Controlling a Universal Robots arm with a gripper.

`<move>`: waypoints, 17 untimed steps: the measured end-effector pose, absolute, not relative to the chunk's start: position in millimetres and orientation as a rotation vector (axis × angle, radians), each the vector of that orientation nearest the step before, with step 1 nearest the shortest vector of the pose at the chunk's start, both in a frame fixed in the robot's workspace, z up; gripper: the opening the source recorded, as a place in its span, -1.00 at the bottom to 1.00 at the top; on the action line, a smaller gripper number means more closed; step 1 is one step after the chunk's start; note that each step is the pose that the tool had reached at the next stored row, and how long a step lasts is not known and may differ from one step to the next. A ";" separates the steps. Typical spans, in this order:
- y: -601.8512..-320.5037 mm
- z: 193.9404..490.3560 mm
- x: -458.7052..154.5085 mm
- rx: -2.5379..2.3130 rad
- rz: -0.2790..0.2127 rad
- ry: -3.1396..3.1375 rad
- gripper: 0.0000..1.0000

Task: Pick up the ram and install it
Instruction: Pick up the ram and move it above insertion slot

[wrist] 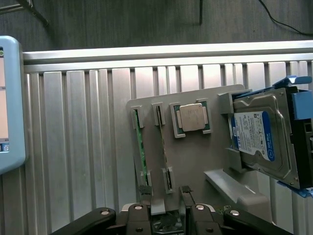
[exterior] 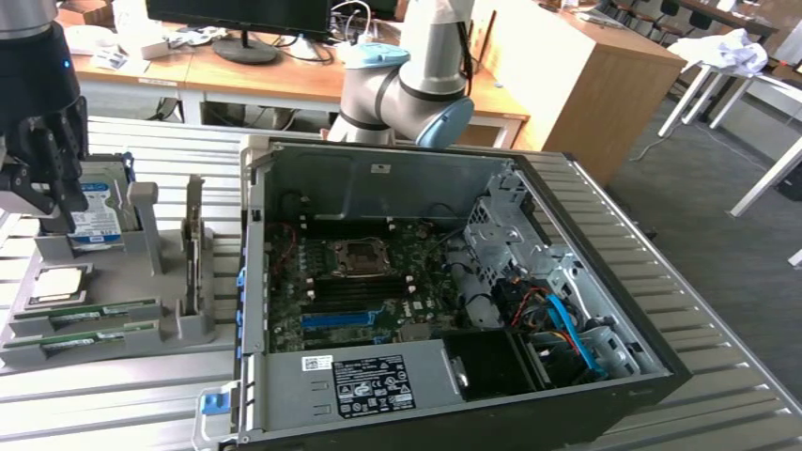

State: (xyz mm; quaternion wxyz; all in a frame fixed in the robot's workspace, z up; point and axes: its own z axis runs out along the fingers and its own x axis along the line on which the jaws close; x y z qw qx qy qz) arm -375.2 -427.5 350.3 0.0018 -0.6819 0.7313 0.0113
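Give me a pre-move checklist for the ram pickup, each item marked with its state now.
1. Gripper open: ok.
2. Gripper empty: ok.
3. Ram seated in its fixture slot: ok.
4. Gripper in contact with the ram: not ok, it is apart from it.
5. Computer case open, motherboard exposed: ok.
6. Memory slots on the motherboard free: cannot tell.

The jaws stand partly open over the near edge of a grey holder (wrist: pixel 195 161) on the slatted metal surface (wrist: pixel 73 137). The ram (wrist: pixel 141 147) sits on edge in its slot, a second stick (wrist: pixel 164 147) just beside it, then a square processor (wrist: pixel 192 117) and a blue-labelled hard drive (wrist: pixel 259 137).
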 end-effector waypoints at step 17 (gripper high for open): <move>-427.8 347.3 -376.0 -2.140 0.036 2.295 -0.29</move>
